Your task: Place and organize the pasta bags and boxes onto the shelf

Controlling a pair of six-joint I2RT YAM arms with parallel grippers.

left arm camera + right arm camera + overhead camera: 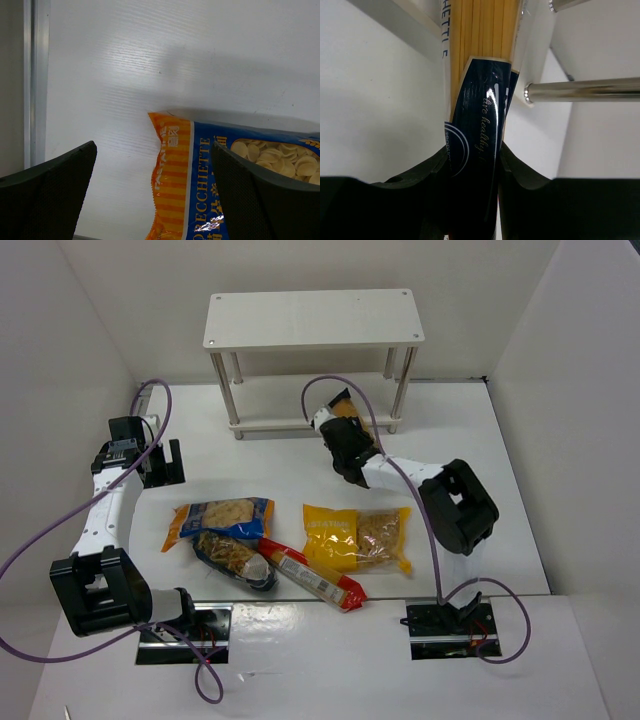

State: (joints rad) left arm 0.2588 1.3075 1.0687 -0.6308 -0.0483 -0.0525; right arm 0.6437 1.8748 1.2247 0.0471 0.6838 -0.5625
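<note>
The shelf [313, 318] stands at the far edge of the desk [500, 460], about midway along it, on four metal posts. The right pincer [347, 448] is stretched toward the shelf's lower board and is clenched on the long spaghetti pack [343, 406]. In the right wrist view, the two dark fingers [517, 172] press on either side of the pack's dark-blue label [476, 150], and the yellow strands run up and away from the pincer [474, 162]. The pack's far end is in past the front edge of the lower board, close to the right front post [585, 89]. I cannot tell whether it rests on the board.

The left pincer [160, 462] hangs near the left edge of the desk, released and holding nothing. Its fingers [50, 195] stand wide apart in the left wrist view. Between them show the bare desk and the crimped end of the blue-and-orange bag [200, 180], which the fingers do not touch.

Four packages lie on the near half of the desk. The blue-and-orange bag [222, 516] is toward the left. The clear dark-blue bag [235, 558] lies just nearer than it and touches it. The long red-and-yellow pack [312, 576] lies slanted beside that one, toward the near edge. The yellow windowed bag [358, 536] is to the right of the middle.
</note>
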